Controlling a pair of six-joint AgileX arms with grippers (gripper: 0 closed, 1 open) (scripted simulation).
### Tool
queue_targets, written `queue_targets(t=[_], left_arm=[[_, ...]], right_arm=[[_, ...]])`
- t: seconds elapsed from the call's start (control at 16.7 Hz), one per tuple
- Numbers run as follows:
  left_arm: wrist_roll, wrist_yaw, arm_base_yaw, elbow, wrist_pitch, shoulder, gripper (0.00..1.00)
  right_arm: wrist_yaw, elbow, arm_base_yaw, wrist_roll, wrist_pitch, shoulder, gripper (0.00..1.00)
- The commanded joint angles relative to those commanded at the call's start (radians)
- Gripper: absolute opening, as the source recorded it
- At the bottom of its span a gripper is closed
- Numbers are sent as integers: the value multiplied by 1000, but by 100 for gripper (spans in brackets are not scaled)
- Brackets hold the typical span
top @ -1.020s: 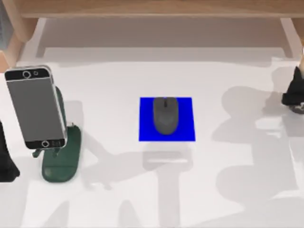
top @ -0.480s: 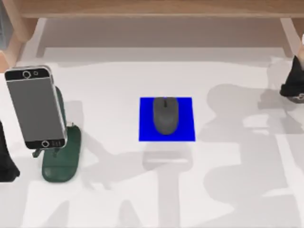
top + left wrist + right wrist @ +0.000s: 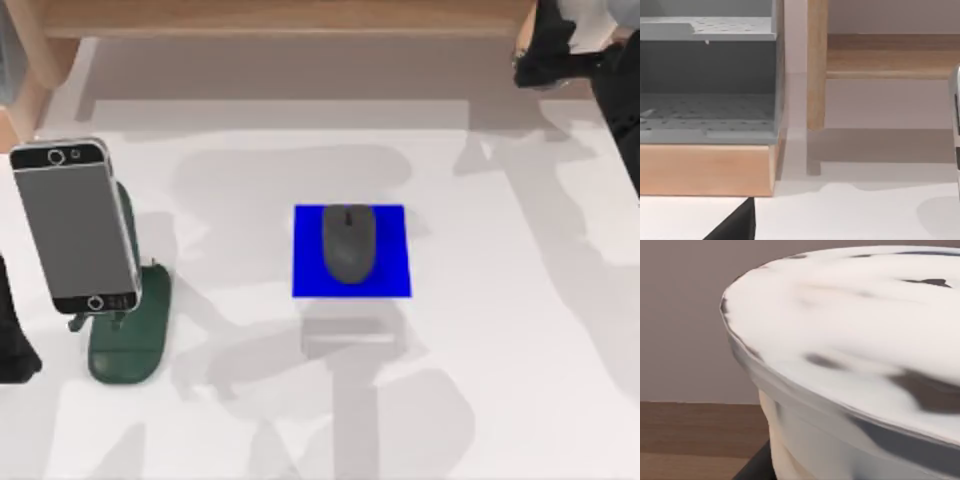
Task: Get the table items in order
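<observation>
1. The small dark grey computer mouse (image 3: 348, 243) was seen resting on a flat blue square mat (image 3: 305, 280), mid-table.
2. The silver-rimmed black smartphone (image 3: 75, 226) was propped on a dark green stand (image 3: 125, 345) at the left.
3. The tall milk-tea cup with a wide white lid (image 3: 865, 340) was seen right up against the right wrist camera (likely clamped, though the right gripper's (image 3: 550, 60) grip cannot be told), at the far right.
4. Setting the cup down was judged next; a slow, upright lowering would be needed.
5. The left arm (image 3: 12, 340) was parked at the left edge.
</observation>
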Motion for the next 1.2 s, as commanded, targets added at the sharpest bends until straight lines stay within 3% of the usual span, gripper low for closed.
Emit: queue_targets(t=[0.78,1.2], left_arm=[[0,0,0,0,0,0,100],[0,0,0,0,0,0,100]], right_arm=[[213,601,77,1,-682,140,0],[258,716,70,-2,-816,202,0]])
